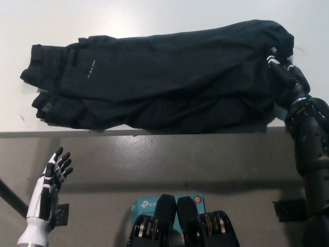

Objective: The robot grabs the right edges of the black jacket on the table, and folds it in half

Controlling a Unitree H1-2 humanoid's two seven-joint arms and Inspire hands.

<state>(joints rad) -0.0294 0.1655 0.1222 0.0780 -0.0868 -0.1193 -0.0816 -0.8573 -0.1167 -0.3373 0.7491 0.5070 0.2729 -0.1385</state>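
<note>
A black jacket (159, 77) lies spread across the white table (154, 15), its bulk reaching from the left side to the far right. My black right hand (286, 77) is at the jacket's right edge, fingers closed into the fabric, which is bunched and lifted there. The white left hand (49, 188) rests low at the lower left, below the table's front edge, fingers apart and holding nothing.
The table's front edge (154, 133) runs across the middle of the view, with grey floor (180, 164) below it. A blue box (141, 206) lies on the floor near the bottom middle. A small black object (288, 210) sits at the lower right.
</note>
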